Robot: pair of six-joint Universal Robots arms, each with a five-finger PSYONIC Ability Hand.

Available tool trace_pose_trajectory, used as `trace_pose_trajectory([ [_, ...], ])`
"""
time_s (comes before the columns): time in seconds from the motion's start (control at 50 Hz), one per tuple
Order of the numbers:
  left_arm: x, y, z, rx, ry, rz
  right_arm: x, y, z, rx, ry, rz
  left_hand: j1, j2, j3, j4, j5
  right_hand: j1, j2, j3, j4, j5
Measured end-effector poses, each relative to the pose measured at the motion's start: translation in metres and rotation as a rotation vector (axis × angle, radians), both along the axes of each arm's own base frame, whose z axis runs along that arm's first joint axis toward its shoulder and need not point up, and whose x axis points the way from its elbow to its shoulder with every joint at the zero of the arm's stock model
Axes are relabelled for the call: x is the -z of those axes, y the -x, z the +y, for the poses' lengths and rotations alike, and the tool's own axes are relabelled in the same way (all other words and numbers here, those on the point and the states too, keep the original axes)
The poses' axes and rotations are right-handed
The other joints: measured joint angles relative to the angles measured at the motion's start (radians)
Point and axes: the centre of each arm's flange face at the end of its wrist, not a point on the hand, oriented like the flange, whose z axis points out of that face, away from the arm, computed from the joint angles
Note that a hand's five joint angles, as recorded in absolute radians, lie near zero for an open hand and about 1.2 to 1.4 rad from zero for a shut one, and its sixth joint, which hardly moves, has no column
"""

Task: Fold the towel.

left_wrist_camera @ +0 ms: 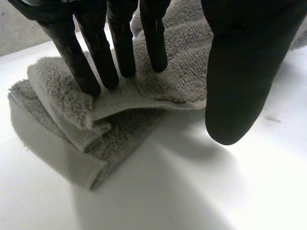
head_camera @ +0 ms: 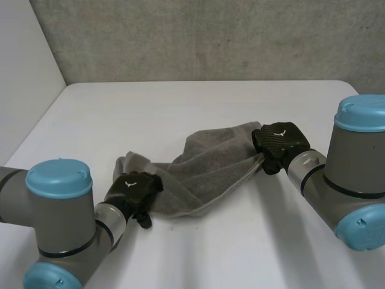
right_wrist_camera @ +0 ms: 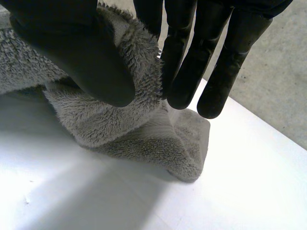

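On our white table (head_camera: 198, 102) the grey towel (head_camera: 204, 171) lies bunched in a creased band between the two hands. Our right hand (head_camera: 280, 144) pinches its right end between thumb and fingers. Our left hand (head_camera: 135, 188) is released: straight fingers (left_wrist_camera: 91, 72) press the left end flat, thumb (left_wrist_camera: 240, 86) clear of the cloth. To fold cleanly, we judge the left thumb should close first, then both hands draw it taut.

We see a plain grey towel (head_camera: 204, 171) with a smoother band along its edge, on a white table (head_camera: 198, 253). Our left hand (head_camera: 135, 189) and right hand (head_camera: 280, 144) are black; the wall (head_camera: 210, 36) is speckled grey.
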Motion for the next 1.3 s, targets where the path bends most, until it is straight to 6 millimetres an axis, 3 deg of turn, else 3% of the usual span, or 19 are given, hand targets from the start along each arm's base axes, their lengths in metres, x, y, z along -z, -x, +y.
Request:
trace_pose_trajectory([
  [0.14,0.005,0.002,-0.008,-0.008,0.012,0.005,-0.001,0.001,0.000,0.003,0.002,-0.001,0.103,0.097,0.094,0.094,0.093,0.000,0.000,0.000,0.000,0.000],
  [0.22,0.008,0.005,-0.015,-0.005,0.023,0.002,-0.004,0.002,-0.001,0.006,0.011,-0.003,0.371,0.366,0.366,0.366,0.365,0.000,0.000,0.000,0.000,0.000],
  [0.36,0.000,0.008,-0.033,0.001,0.119,-0.006,-0.009,0.000,-0.005,-0.005,0.034,0.021,0.620,0.628,0.627,0.625,0.620,0.000,0.000,0.000,0.000,0.000],
  [0.56,-0.017,0.009,-0.053,0.021,0.265,-0.077,-0.023,-0.002,-0.009,-0.038,0.059,0.119,0.686,0.727,0.725,0.725,0.716,0.000,0.000,0.000,0.000,0.000],
  [0.66,-0.056,0.008,-0.051,0.018,0.366,-0.056,-0.049,0.001,-0.005,-0.052,0.088,0.157,0.688,0.731,0.730,0.730,0.720,0.000,0.000,0.000,0.000,0.000],
  [0.82,-0.167,-0.006,-0.025,-0.013,0.599,0.059,-0.136,0.019,0.020,-0.070,0.259,0.246,0.693,0.732,0.730,0.732,0.721,0.000,0.000,0.006,0.005,0.000],
  [0.9,-0.203,-0.017,-0.012,-0.027,0.660,0.088,-0.164,0.027,0.037,-0.095,0.310,0.330,0.693,0.732,0.730,0.732,0.721,0.000,0.000,0.006,0.005,0.000],
  [0.94,-0.209,-0.022,-0.008,-0.032,0.654,0.081,-0.169,0.030,0.042,-0.121,0.305,0.374,0.693,0.732,0.731,0.732,0.722,0.000,0.000,0.006,0.005,0.000],
  [1.04,-0.184,-0.022,-0.015,-0.024,0.519,0.009,-0.155,0.028,0.039,-0.193,0.226,0.430,0.693,0.732,0.731,0.733,0.725,0.000,0.006,0.006,0.005,0.000],
  [1.12,-0.139,-0.018,-0.029,-0.011,0.336,-0.081,-0.128,0.022,0.026,-0.240,0.133,0.454,0.693,0.732,0.731,0.733,0.725,0.000,0.006,0.006,0.005,0.001],
  [1.14,-0.119,-0.017,-0.034,-0.007,0.260,-0.118,-0.114,0.019,0.019,-0.255,0.091,0.464,0.693,0.732,0.731,0.733,0.725,0.000,0.006,0.006,0.005,0.001],
  [1.26,-0.070,-0.014,-0.056,-0.008,0.106,-0.191,-0.069,0.007,0.001,-0.285,-0.010,0.504,0.693,0.733,0.731,0.733,0.725,0.000,0.006,0.006,0.005,0.005],
  [1.28,-0.062,-0.012,-0.065,-0.011,0.095,-0.196,-0.054,0.001,-0.007,-0.284,-0.021,0.520,0.693,0.733,0.731,0.733,0.725,0.000,0.006,0.006,0.005,0.006],
  [1.3,-0.062,-0.012,-0.065,-0.011,0.095,-0.196,-0.054,0.001,-0.007,-0.284,-0.021,0.520,0.693,0.733,0.731,0.733,0.725,0.000,0.006,0.006,0.005,0.006],
])
